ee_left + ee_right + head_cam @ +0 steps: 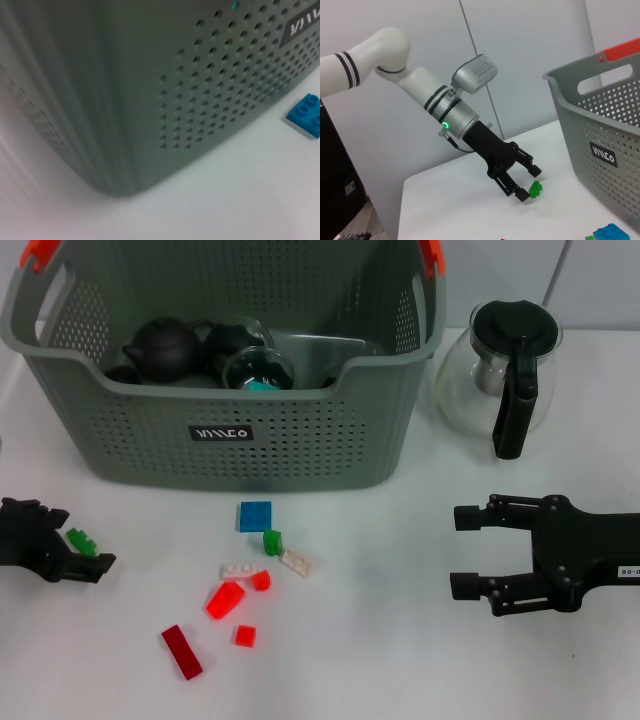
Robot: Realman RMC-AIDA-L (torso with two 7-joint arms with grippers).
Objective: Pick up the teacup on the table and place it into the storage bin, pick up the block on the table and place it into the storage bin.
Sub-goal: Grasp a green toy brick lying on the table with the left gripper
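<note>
Grey perforated plastic forms the storage bin (250, 430), which stands at the back of the white surface (380, 660) and holds dark teapots (160, 348) and a glass piece. Beside it on the right stands a glass coffee pot (500, 370) with a black handle. Near the surface's left edge, the left pincer (70, 555) lies low with its fingers about a green block (80, 540); in the right wrist view the block (535, 189) sits between the fingertips, not pinched. The right pincer (470, 552) hovers on the right, fingers spread wide and holding nothing. In front of the bin lie loose blocks: a blue one (255, 516), a small green one (272, 541), white ones (298, 561), and several red ones (225, 599), all well apart from both pincers.
</note>
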